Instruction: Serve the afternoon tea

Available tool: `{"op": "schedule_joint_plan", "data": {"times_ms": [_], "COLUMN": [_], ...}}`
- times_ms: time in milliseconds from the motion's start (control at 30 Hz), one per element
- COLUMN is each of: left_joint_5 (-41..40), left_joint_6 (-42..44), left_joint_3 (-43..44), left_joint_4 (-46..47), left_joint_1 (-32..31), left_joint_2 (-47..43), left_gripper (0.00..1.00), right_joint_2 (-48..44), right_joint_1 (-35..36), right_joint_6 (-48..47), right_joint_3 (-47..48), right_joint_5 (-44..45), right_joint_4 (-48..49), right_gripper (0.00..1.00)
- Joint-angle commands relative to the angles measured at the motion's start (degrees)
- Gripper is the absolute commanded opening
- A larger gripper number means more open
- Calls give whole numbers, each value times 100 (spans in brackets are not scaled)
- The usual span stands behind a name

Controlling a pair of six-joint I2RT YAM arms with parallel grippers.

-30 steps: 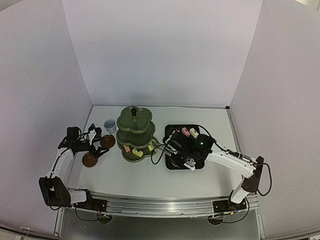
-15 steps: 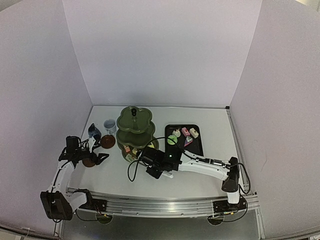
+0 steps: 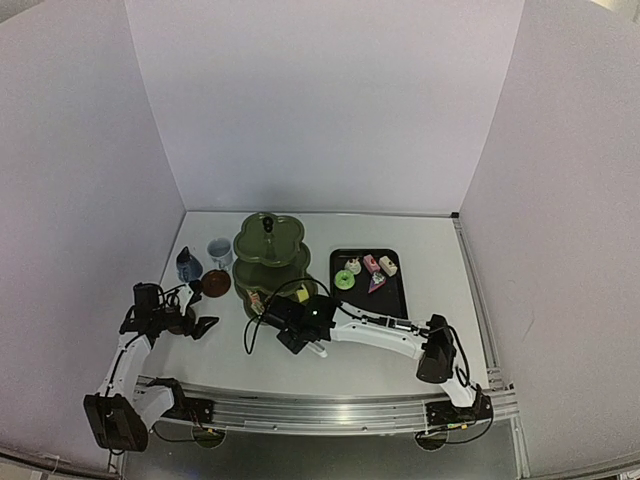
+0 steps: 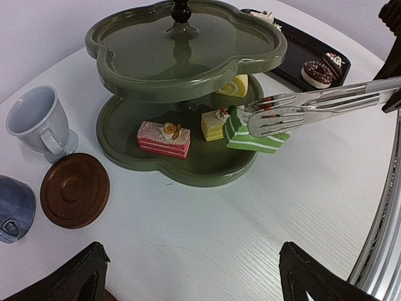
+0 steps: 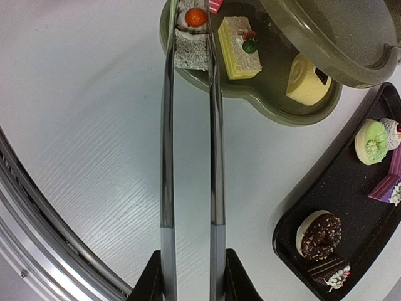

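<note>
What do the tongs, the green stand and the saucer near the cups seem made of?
Tongs: polished metal, silvery with sharp reflections. Stand: glossy olive, ceramic or plastic; highlights on its top tier. Saucer: matte brown, perhaps wood; faint concentric rings.

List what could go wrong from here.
1. The green cake in the tongs is near the lowest rim of the stand; released here, it may tip off.
2. It is right beside the yellow cake; pushing deeper could shove that.
3. Raising the tongs could hit the tier above.
</note>
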Motion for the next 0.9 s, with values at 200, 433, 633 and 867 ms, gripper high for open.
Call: {"op": "schedule_joint_plan", "data": {"times_ms": [200,433,633,867], "left_joint_5": [-49,-43,-44,-48], "left_joint_6": [-103,-286,-241,-104], "left_joint_3": [-108,-228,-405,-432], "left_joint_4": [274,411,434,501], "left_joint_1": [8,13,15,13], "left_joint_2": [-193,-260,-467,-452], "left_gripper": [96,96,96,96], "right_joint_2": [711,931,1127,1326], "right_joint_1": [4,-1,-73,-100], "right_joint_6": [283,567,675,511], "right_joint_3": [789,938,1181,1405], "right_joint_5": [355,558,538,409], "right_joint_4": [-186,-236,-266,-285], "right_gripper": [0,0,0,0]}}
